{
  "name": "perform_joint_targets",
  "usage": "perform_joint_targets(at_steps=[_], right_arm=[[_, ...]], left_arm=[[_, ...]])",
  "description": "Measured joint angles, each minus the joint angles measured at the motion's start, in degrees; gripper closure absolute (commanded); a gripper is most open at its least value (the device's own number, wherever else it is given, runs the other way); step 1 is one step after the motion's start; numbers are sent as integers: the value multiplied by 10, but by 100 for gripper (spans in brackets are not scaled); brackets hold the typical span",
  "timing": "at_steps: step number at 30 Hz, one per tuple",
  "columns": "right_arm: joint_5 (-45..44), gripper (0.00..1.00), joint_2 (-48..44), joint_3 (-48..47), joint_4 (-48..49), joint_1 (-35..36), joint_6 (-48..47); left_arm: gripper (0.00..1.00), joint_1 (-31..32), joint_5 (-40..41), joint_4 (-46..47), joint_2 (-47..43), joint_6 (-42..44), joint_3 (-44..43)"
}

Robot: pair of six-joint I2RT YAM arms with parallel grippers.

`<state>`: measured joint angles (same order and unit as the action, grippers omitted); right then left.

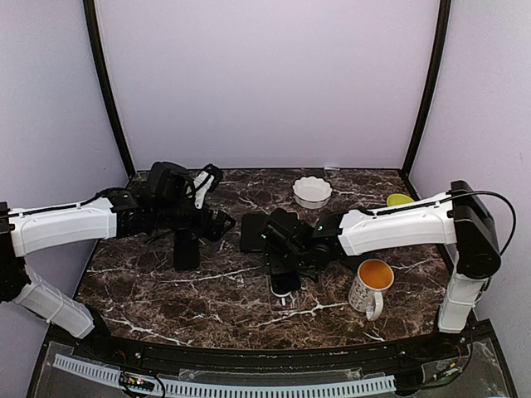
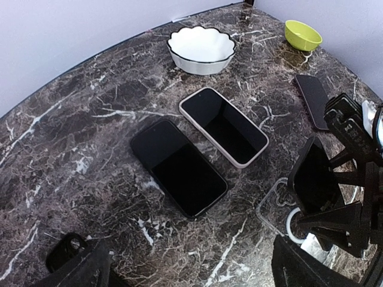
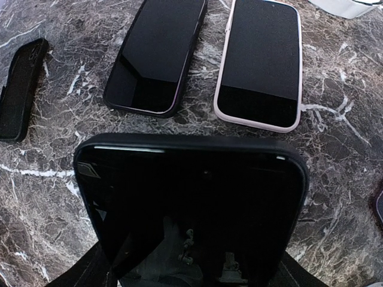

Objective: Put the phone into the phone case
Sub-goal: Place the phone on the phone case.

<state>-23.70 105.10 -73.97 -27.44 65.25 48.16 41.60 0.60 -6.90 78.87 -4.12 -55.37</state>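
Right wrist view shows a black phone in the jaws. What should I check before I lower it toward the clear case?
1. Black phone gripped by right jaws: ok.
2. Clear case lying by the phone's lower end: ok.
3. Phone level with case: not ok, tilted.
4. Case open side up: cannot tell.
5. Left jaws open, away from case: ok.
6. Light-cased phone apart from clear case: ok.
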Motion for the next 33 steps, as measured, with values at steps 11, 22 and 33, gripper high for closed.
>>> perform_joint_targets(at_steps=[11, 22, 33], right_arm=[[2, 100, 0, -2, 4, 0, -10], [-2, 100, 2, -40, 0, 0, -35], [-33, 100, 2, -35, 42, 1, -2]], left_arm=[[1, -28, 167, 26, -92, 21, 16], [1, -59, 211, 62, -92, 22, 48], [1, -59, 164, 52, -46, -14, 43]])
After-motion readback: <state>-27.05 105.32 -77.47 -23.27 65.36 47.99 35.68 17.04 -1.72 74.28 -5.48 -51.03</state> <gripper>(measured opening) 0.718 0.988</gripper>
